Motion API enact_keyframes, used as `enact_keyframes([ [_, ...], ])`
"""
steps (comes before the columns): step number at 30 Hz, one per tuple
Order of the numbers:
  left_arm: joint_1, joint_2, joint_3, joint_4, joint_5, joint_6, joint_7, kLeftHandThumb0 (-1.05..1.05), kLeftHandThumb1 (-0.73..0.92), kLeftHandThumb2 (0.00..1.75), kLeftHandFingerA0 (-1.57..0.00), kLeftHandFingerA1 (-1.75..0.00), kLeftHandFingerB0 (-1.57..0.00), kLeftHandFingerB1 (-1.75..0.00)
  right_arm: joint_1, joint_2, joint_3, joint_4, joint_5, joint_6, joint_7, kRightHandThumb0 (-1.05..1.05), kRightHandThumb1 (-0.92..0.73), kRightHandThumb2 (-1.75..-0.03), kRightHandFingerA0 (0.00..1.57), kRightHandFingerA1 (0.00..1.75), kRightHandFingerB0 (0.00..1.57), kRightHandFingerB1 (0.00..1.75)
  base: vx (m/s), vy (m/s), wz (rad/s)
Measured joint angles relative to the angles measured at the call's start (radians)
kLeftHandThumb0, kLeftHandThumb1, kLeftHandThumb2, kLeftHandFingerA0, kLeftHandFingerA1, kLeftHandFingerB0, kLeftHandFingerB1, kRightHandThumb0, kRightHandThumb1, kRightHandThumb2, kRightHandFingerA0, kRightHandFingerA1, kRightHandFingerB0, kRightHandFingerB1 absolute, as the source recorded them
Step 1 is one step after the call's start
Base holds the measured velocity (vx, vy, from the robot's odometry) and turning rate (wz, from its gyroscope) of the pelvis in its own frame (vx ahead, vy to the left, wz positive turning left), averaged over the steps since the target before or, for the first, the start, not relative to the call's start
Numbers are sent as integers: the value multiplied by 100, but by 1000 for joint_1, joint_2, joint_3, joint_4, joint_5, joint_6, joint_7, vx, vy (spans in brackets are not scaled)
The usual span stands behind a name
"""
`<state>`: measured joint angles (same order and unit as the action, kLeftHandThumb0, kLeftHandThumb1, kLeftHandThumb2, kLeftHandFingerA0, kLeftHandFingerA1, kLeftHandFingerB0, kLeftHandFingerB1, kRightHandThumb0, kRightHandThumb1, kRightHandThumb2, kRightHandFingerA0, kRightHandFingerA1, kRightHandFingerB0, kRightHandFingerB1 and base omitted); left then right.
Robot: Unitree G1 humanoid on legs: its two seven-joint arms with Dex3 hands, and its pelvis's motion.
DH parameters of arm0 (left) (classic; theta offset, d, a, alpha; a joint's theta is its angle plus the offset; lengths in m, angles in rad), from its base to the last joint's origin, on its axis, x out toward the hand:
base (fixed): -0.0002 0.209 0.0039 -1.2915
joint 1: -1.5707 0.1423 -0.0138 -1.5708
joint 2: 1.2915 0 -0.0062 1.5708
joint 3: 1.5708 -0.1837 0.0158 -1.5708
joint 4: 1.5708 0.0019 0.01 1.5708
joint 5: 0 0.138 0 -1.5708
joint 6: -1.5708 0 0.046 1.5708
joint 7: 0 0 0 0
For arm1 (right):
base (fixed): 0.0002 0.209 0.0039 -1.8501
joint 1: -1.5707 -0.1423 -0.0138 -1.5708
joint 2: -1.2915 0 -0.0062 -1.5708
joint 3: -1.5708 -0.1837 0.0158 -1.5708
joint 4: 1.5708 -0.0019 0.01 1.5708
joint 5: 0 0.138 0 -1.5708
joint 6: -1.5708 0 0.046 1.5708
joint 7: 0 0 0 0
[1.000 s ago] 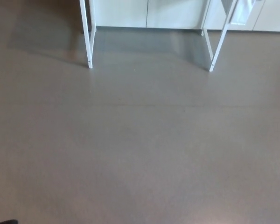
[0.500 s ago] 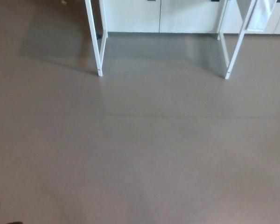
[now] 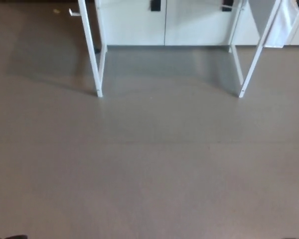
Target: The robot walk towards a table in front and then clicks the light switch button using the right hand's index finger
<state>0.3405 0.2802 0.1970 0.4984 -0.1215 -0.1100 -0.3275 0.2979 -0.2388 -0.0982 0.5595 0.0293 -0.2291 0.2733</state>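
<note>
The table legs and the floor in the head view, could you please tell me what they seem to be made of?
The table legs look like thin white-painted metal: slim, straight, even matte colour. The floor looks like smooth grey-brown vinyl or sealed concrete: seamless, with a faint sheen. Neither is certain.

White cabinets (image 3: 164, 25) (dark handles on the doors) stand on the grey-brown floor (image 3: 149, 164).

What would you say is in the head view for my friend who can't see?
Mostly bare grey-brown floor. At the top stand the white table legs, with white cabinets behind them. The tabletop, the switch and the robot's hands are out of view.
</note>
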Motion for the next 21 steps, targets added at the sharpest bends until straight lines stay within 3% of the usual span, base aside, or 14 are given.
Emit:
enact_keyframes([
  [10,-11,16,-20,20,17,-15,0,-29,60,57,-72,-50,-48,-39,-5,-2,14,24,-21,-14,-12,-60,-55,-56,65,60,47,50,276,46,8],
  [11,-10,19,-23,21,21,-17,0,-27,61,58,-72,-50,-49,-40,-5,-2,14,24,-22,-16,-12,-57,-41,-89,67,72,36,57,357,-126,27],
  [13,-10,20,-28,18,25,-23,-1,-27,61,58,-72,-50,-48,-40,-11,-5,18,26,-23,-20,-11,-57,-41,-89,69,72,36,57,387,-293,15],
  [14,-12,19,-29,11,25,-27,-2,-27,61,58,-71,-50,-47,-40,-11,-13,17,26,-24,-20,-12,-64,-54,-57,69,59,49,50,379,-267,26],
  [21,11,19,-37,23,33,-38,0,-27,60,57,-73,-49,-50,-40,-2,-24,31,28,-32,-27,-17,-65,-55,-57,71,60,50,51,314,-102,-8],
])
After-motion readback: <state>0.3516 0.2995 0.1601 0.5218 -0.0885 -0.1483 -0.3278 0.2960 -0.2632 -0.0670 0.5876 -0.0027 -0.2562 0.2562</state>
